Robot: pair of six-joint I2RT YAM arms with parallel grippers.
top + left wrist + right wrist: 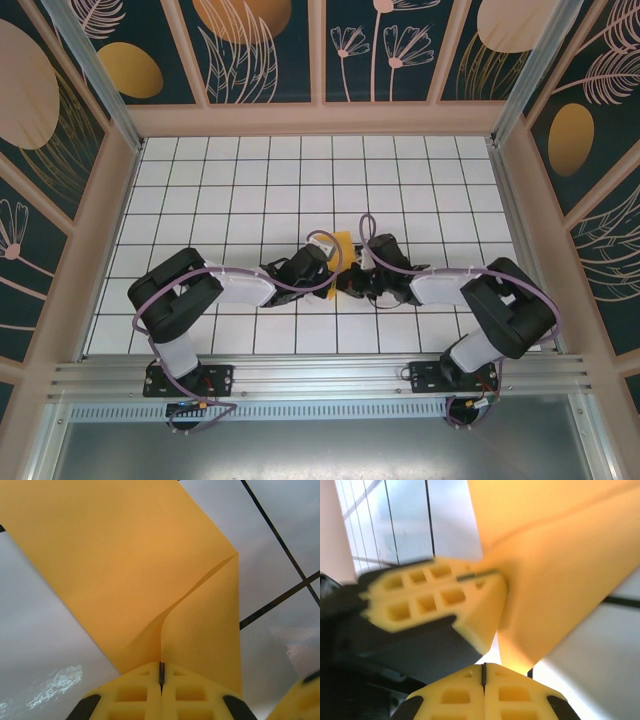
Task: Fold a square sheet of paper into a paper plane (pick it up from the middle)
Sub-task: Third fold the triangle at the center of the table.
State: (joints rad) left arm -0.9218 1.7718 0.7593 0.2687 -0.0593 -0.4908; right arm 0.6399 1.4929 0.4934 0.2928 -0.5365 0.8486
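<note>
The square sheet of paper (pixel 342 243) is orange-yellow and folded, held up off the table's centre where both arms meet. In the left wrist view the paper (pixel 125 555) shows a curved fold running straight into my left gripper (pixel 161 666), which is shut on its edge. From the right wrist view, the left gripper's yellow fingers (pixel 435 600) pinch the paper (pixel 560 555) from the side. My right gripper (pixel 483 667) is shut just below the paper's lower corner, with nothing in its seam. Whether the folded sheet has the paper plane's shape I cannot tell.
The table top is white tiles with dark lines (pixel 250 180). Patterned walls in a pale frame (pixel 110 200) close it in on three sides. An aluminium rail (pixel 320 375) carrying both arm bases runs along the near edge.
</note>
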